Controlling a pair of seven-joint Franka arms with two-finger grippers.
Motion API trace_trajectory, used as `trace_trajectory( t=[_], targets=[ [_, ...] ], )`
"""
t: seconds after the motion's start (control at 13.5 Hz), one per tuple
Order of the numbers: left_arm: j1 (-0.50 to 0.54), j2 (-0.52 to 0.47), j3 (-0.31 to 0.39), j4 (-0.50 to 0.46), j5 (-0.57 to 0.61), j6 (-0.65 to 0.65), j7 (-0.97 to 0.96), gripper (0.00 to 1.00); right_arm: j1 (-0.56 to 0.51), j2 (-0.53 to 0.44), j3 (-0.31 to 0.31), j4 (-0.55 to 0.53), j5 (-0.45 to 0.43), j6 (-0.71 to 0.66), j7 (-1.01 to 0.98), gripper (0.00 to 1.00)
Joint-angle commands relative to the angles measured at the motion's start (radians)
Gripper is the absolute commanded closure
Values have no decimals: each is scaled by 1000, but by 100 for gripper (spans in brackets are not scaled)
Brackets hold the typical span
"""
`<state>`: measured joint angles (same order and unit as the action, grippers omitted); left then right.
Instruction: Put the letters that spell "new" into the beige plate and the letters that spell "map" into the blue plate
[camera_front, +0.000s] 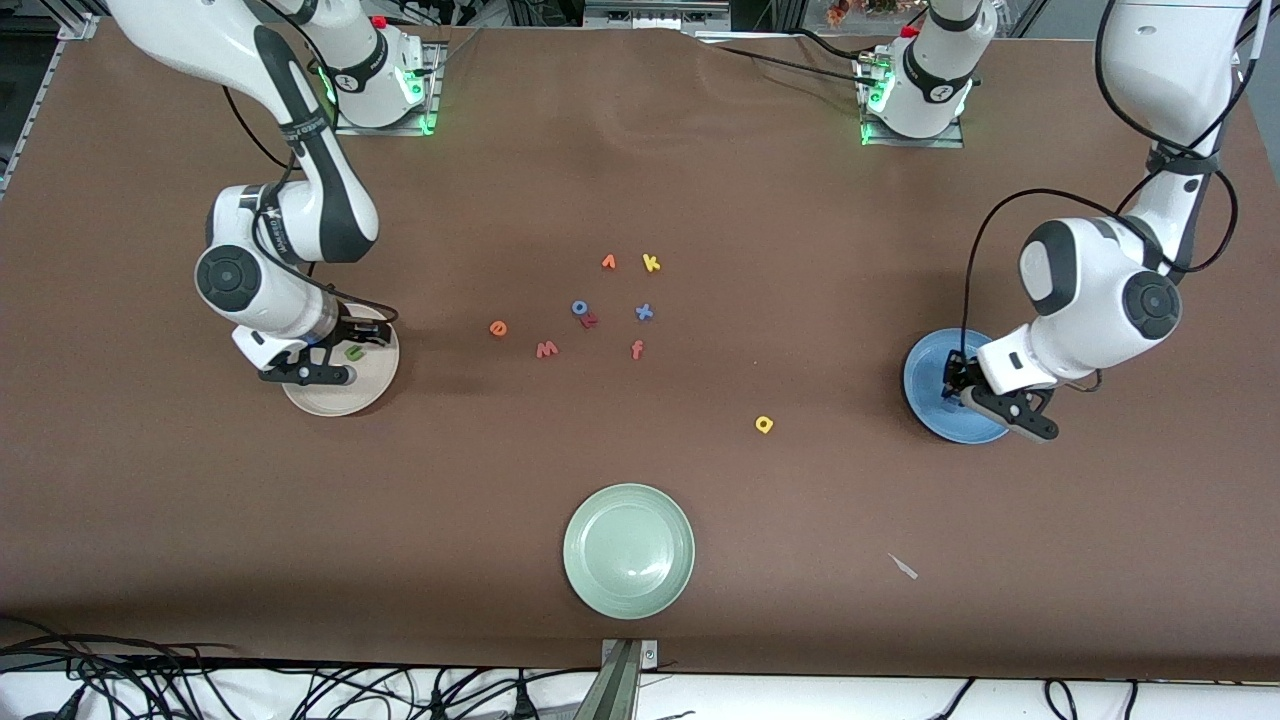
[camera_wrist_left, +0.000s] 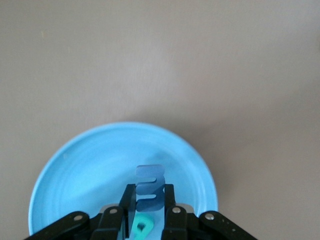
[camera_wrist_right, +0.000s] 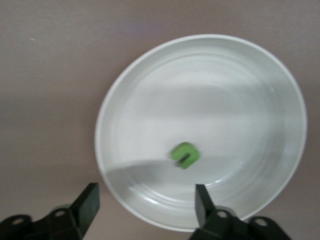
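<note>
Two round shallow plates hold the grippers' attention. At the right arm's end of the table, the right gripper (camera_wrist_right: 145, 200) hangs over the cream-beige round plate (camera_front: 312, 400), its fingers spread wide with nothing between them; the tiny green foam letter n (camera_wrist_right: 185, 154) lies loose on the plate's floor below.

At the left arm's end, the left gripper (camera_wrist_left: 149, 209) hovers over the sky-blue round plate (camera_wrist_left: 75, 175), its fingers pinching the small blue foam letter m (camera_wrist_left: 150, 187) so that it stands on edge between the pads. A teal-green foam letter p (camera_wrist_left: 142, 227) shows just under the fingers, inside the blue plate.

Out on the brown table covering (camera_front: 200, 520), roughly midway between the two plates, a loose cluster lies: the orange foam letter e (camera_front: 498, 328), the pinkish-red foam w (camera_front: 546, 349), a blue o (camera_front: 580, 307) touching a small red letter (camera_front: 590, 321), a blue x (camera_front: 644, 312), a red-orange f (camera_front: 637, 349), an orange v (camera_front: 609, 262) and a yellow k (camera_front: 651, 263). The yellow foam letter a (camera_front: 764, 424) sits apart, nearer the front camera and toward the blue plate.

A pale green round plate (camera_front: 590, 580) rests closest to the front camera, nothing in it.
</note>
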<state>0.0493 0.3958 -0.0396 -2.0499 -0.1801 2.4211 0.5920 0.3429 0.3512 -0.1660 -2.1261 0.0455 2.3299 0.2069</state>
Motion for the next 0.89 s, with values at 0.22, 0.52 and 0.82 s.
trace_trajectory(
  t=[0.22, 0.52, 0.82],
  targets=[
    [-12, -25, -16, -44, 16, 1, -6, 26, 4, -9, 121, 18, 17, 0, 245, 0],
    [-83, -8, -43, -1, 8, 23, -58, 26, 5, 0, 198, 14, 17, 75, 380, 0],
    [-251, 58, -43, 123, 11, 38, -343, 26, 8, 32, 256, 8, 17, 137, 480, 0]
  ],
)
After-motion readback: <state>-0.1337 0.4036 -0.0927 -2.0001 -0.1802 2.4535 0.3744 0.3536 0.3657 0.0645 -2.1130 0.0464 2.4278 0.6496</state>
